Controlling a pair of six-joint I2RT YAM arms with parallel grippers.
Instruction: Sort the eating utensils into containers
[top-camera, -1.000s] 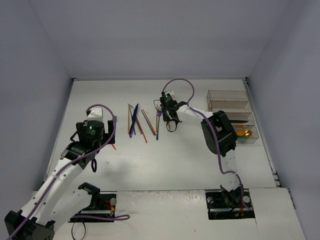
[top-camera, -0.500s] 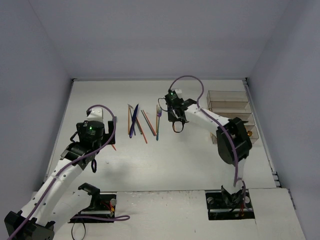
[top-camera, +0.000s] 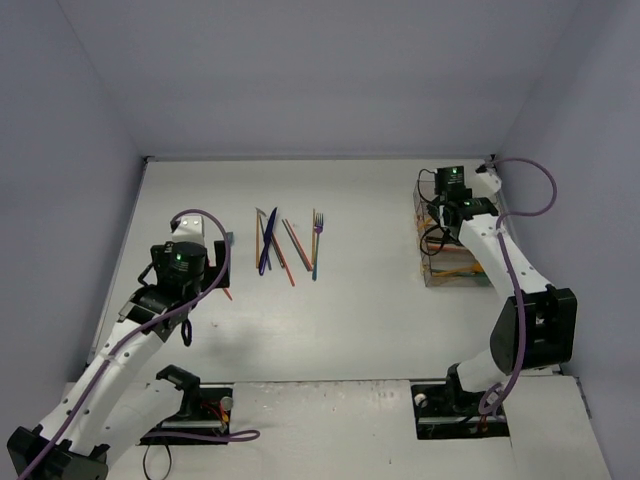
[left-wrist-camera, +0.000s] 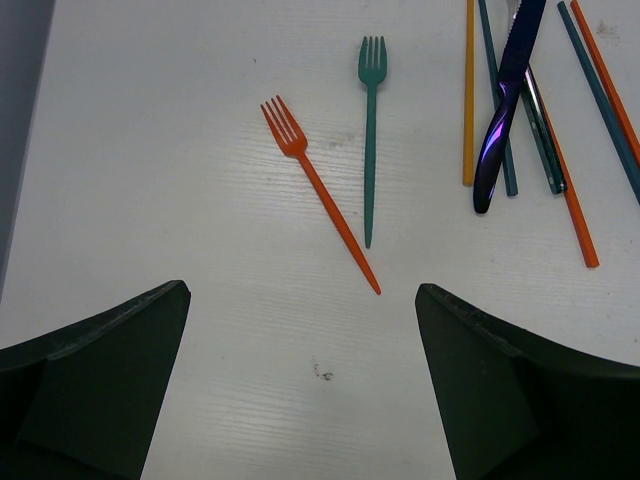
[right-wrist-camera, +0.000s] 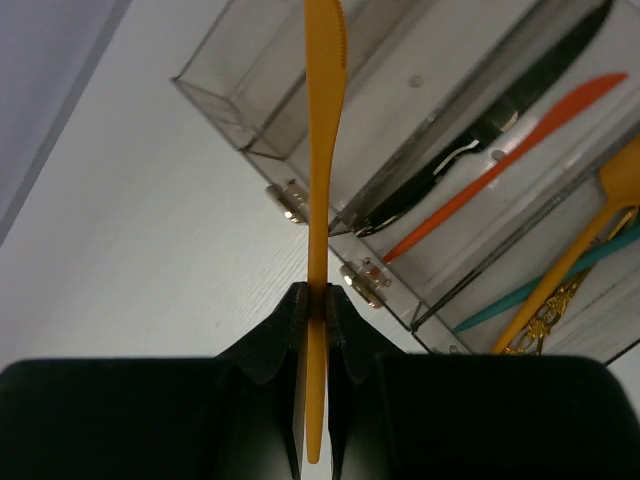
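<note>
My right gripper (right-wrist-camera: 317, 295) is shut on the handle of a yellow-orange knife (right-wrist-camera: 322, 130), held above the left edge of the clear bins (right-wrist-camera: 250, 110). One bin holds a black knife (right-wrist-camera: 500, 110) and an orange knife (right-wrist-camera: 500, 170). The bin beside it holds teal, orange and gold utensils. In the top view this gripper (top-camera: 437, 220) is over the bins (top-camera: 440, 278). My left gripper (left-wrist-camera: 300, 380) is open and empty above the table, near an orange fork (left-wrist-camera: 318, 190) and a teal fork (left-wrist-camera: 370, 140).
Loose utensils lie in a group mid-table (top-camera: 270, 245): a navy knife (left-wrist-camera: 508, 100), a yellow chopstick (left-wrist-camera: 468, 90), orange and teal chopsticks, and a fork (top-camera: 316, 240) at its right. Walls close in the table on the left, back and right.
My right arm has swung from the utensil group at mid-table to the right, over the bins, carrying the yellow-orange knife. The left arm has hardly moved.
</note>
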